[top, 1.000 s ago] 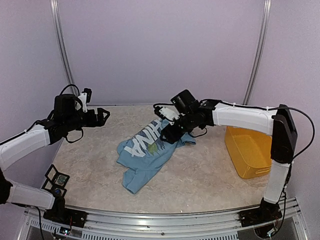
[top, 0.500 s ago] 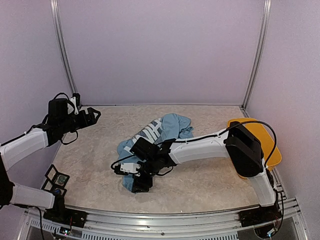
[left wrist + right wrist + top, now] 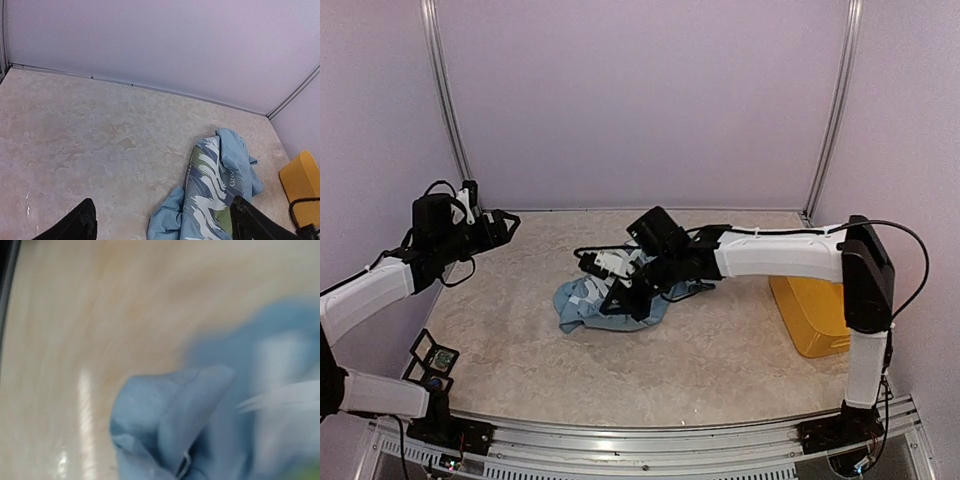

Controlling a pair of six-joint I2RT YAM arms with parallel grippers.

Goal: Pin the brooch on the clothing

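My right gripper (image 3: 623, 296) is pressed shut low over the bunched T-shirt (image 3: 582, 308) at the centre of the table (image 3: 720, 350). I judge it's pinching a fold to lift it off the table. The left gripper (image 3: 506, 226) hangs high, spread and empty. I can't find the brooch in any view.

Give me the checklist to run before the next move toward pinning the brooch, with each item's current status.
1. The brooch in sight: not ok; no view shows it.
2. The T-shirt spread flat for pinning: not ok; it lies bunched up.
3. The left gripper open and empty: ok.
4. The right gripper holding cloth: ok; it is shut on the T-shirt.
5. Right wrist view sharp enough to guide by: not ok; it is blurred.
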